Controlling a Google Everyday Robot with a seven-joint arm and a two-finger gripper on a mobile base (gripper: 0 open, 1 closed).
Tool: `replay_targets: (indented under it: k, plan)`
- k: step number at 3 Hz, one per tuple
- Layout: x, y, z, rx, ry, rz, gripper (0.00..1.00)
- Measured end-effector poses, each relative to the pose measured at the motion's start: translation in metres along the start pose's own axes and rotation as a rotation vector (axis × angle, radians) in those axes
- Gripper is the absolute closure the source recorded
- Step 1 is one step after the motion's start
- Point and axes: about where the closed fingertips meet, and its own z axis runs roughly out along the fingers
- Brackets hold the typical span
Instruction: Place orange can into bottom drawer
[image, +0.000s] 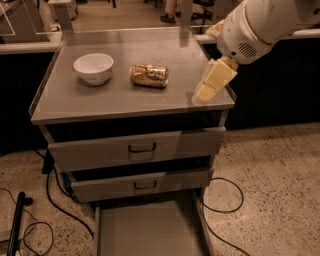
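One orange can (149, 75) on the bench top (125, 102), about the middle, and one white bowl (93, 67) toward the left edge. Down the front, three drawers in all: two handled drawers (142, 148) and one bottom drawer (145, 232), standing open. One gripper (203, 94), over the right edge near the front corner.

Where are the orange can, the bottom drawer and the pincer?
orange can (149, 75), camera view, middle of its side.
bottom drawer (147, 231), camera view, bare floor.
pincer (204, 93), camera view, its tip, above the right edge of the cabinet top (125, 102).
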Motion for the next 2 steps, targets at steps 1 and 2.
replay_targets:
  k: [1,2]
  plan:
    - [0.0,0.0,0.0,0.0,0.0,0.0,0.0]
    - [-0.007,-0.006,0.013,-0.012,-0.033,0.0,0.0]
